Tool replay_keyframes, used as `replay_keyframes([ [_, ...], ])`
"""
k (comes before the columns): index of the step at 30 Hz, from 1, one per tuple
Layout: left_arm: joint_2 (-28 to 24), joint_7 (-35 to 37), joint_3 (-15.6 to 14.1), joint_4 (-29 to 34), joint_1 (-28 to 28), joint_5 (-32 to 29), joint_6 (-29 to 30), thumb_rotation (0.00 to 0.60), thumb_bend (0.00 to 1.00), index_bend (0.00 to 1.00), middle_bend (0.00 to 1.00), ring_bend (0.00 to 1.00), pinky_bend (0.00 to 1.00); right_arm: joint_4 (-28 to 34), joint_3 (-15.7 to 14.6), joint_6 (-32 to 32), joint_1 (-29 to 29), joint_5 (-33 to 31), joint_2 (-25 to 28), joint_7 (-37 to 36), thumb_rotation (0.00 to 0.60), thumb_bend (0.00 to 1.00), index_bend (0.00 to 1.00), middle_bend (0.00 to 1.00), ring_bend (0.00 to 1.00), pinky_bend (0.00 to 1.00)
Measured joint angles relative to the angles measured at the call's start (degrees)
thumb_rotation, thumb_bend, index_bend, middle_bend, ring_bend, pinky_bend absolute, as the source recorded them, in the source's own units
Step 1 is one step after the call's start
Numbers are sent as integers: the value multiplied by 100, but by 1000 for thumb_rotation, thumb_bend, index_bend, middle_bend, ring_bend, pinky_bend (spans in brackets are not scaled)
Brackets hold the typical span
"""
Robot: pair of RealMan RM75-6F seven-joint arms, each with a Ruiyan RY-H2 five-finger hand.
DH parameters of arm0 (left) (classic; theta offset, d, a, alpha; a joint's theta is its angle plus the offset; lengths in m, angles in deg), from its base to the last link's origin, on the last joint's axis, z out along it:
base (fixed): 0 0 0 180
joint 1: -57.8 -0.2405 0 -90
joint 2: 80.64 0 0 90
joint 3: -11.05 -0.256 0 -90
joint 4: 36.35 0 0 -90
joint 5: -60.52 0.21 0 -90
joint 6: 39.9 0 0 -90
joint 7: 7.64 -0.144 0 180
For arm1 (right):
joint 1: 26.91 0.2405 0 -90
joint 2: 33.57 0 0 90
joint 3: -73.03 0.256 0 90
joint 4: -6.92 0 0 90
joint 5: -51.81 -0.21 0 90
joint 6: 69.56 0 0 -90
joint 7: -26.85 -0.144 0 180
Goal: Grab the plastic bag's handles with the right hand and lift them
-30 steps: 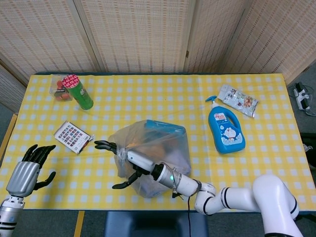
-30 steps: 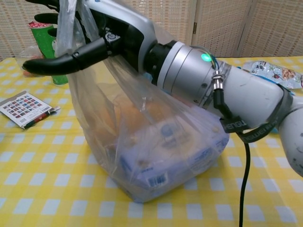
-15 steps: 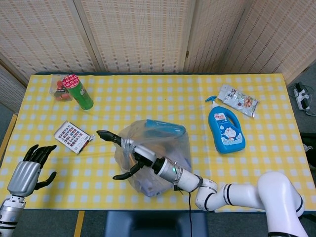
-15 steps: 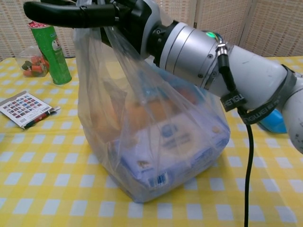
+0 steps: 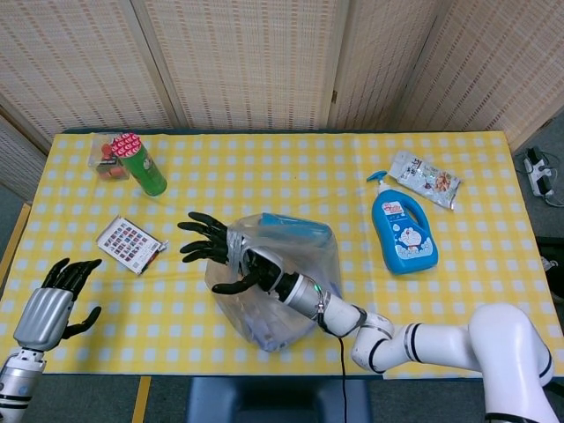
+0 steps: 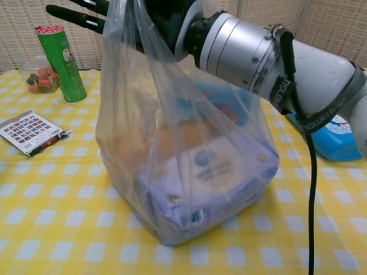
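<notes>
Yellow-and-white checked cloth covers the bench. At the lower left of the head view, the left hand hovers over the bench's front left corner, released, fingers spread and holding nothing. Right of it, on the cloth, lies a small printed card pack. At the upper left stand a green canister with a red patterned lid and, touching it on the left, a clear snack pouch.

At centre, the plastic bag stands on the bench; the chest view shows its base resting on the cloth and its film drawn upward into a taut peak. Boxed goods fill its lower part. The bag's handles run up around the right hand, which is open at the bag's upper left; its dark fingers fan out leftward beyond the film. The silver forearm enters from the right of the chest view.

Right of the bag, well apart, a blue pump bottle lies on the cloth. Just beyond it, toward the upper right, lies a printed clear packet.
</notes>
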Motion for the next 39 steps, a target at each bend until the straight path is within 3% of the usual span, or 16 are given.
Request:
replay_keyframes([
  [4, 5, -10, -1, 4, 3, -2, -6, 600, 382, 137, 203, 180, 115, 74, 79, -119, -30, -185, 119, -681, 600, 215, 284, 380, 397, 532],
  [8, 5, -11, -8, 7, -4, 13, 10, 600, 382, 137, 203, 181, 115, 136, 201, -298, -69, -387, 242, -1145, 600, 313, 409, 507, 492, 658],
  [13, 3, -8, -9, 3, -5, 22, 19, 600, 383, 137, 203, 180, 115, 166, 279, -385, -111, -454, 296, -1240, 600, 457, 520, 620, 579, 775],
  [20, 1, 5, -6, -4, -1, 20, 16, 600, 383, 137, 203, 181, 115, 199, 340, -480, -157, -504, 327, -1220, 600, 526, 676, 767, 694, 901],
  [31, -7, 1, -17, 16, -1, 26, 8, 600, 382, 137, 203, 181, 115, 571, 523, -622, -135, -495, 583, -1080, 600, 544, 703, 812, 722, 933],
  [39, -8, 7, -33, 29, 19, 39, -42, 600, 382, 137, 203, 181, 115, 1429, 1023, -760, -26, -686, 1065, -512, 600, 545, 705, 812, 723, 933],
])
